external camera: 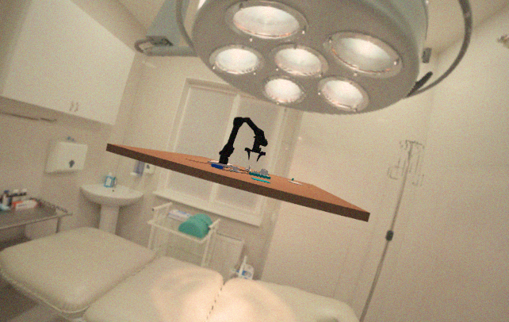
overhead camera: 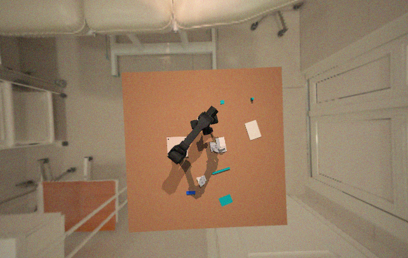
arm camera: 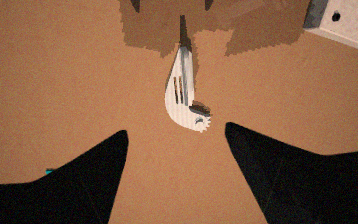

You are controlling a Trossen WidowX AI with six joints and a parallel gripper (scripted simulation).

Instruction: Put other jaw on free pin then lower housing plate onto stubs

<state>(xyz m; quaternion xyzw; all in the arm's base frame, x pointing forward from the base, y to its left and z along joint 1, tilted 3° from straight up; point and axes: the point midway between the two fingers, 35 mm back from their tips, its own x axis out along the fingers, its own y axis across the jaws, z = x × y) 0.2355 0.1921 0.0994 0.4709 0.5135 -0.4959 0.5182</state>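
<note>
My gripper (overhead camera: 204,121) (external camera: 253,159) (arm camera: 177,131) is open and empty, with its fingers above the table. In the wrist view a loose white jaw (arm camera: 176,102) with gear teeth lies beyond the fingertips, its toothed end nearer the right finger. The arm hides it in the top view. The base assembly (overhead camera: 213,146) (external camera: 264,171) stands lower right of the gripper in the top view, with grey parts and a white block on it. Its pins are too small to tell. A pale grey piece with dark marks (overhead camera: 201,180), perhaps the housing plate, lies farther down.
A pale plate (overhead camera: 173,143) (arm camera: 347,30) lies under the arm's base. A white rectangle (overhead camera: 253,129) lies right. Teal cubes (overhead camera: 222,101) (overhead camera: 252,99) lie at the back. A teal bar (overhead camera: 220,171), teal slab (overhead camera: 225,200) and blue block (overhead camera: 190,192) (external camera: 217,166) lie in front.
</note>
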